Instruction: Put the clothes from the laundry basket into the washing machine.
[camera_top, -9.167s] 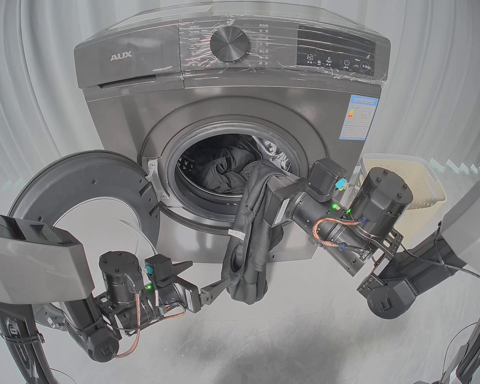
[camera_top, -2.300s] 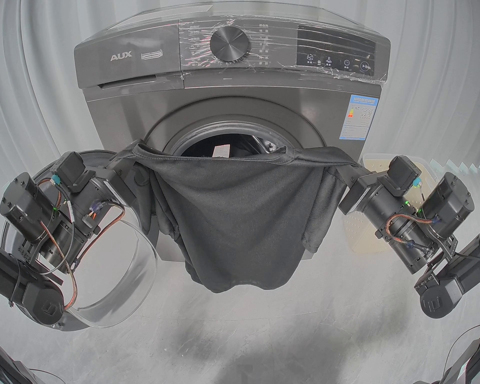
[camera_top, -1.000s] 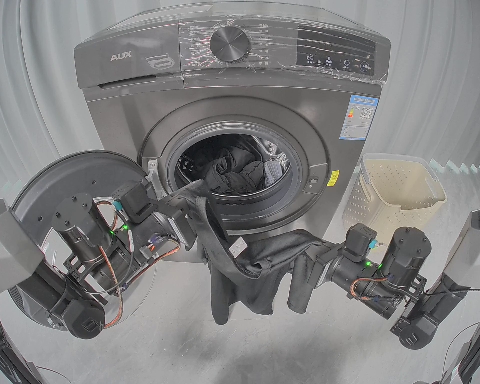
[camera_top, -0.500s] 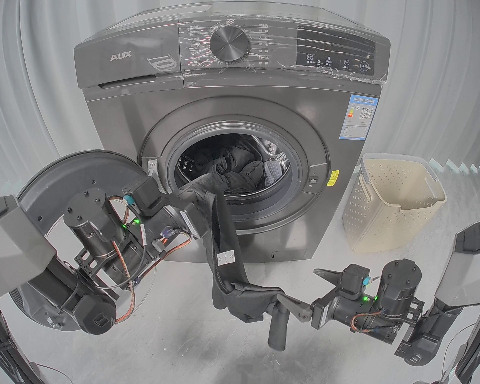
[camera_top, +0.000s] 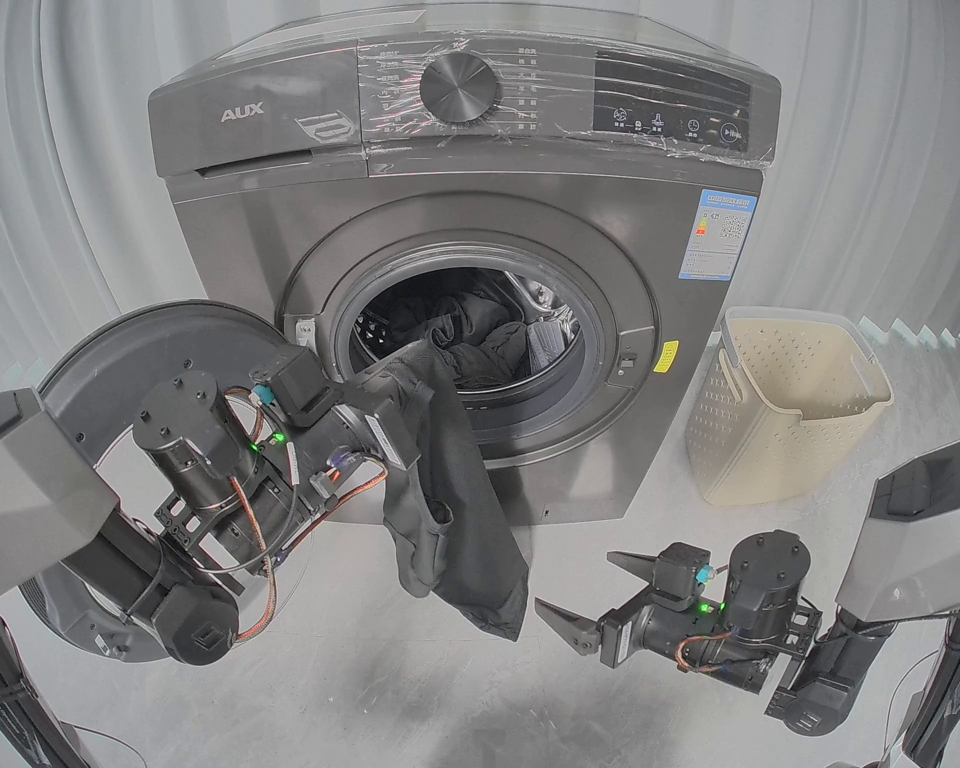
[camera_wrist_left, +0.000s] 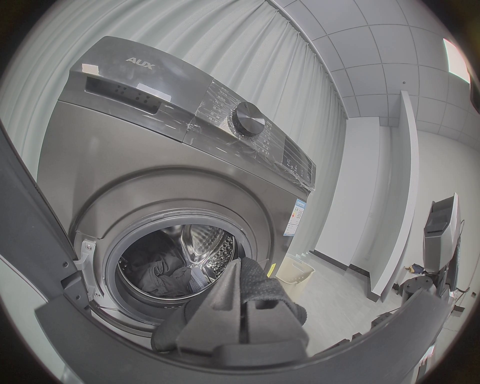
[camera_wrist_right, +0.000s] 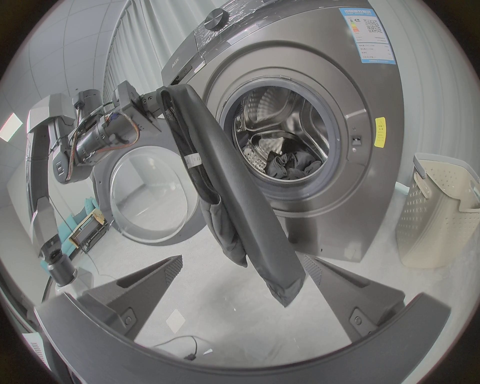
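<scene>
We see the left gripper (camera_wrist_left: 240, 280) raised just in front of the lower left rim of the washing machine (camera_top: 480, 190) opening, its fingers pressed together on the top edge of a dark grey garment (camera_top: 455, 500). The garment hangs from that grip as a long folded drape outside the machine, down towards the floor (camera_top: 400, 690). Its upper end sits at the lip of the opening, and we cannot tell whether it touches the rim. A small white tag shows on its inner seam in the right wrist view.

The right gripper (camera_top: 598, 593) is low over the floor, near the garment's hanging lower end but apart from it. Its fingers are spread wide and hold nothing.

The round door (camera_top: 170, 350) stands swung open on the robot's left, behind the left arm. Inside the drum (camera_wrist_right: 260, 117) lies a heap of dark clothes (camera_top: 470, 345).

The cream perforated laundry basket (camera_top: 800, 410) stands on the floor just beside the machine, on the robot's right. Pale curtains (camera_top: 870, 150) hang behind.
</scene>
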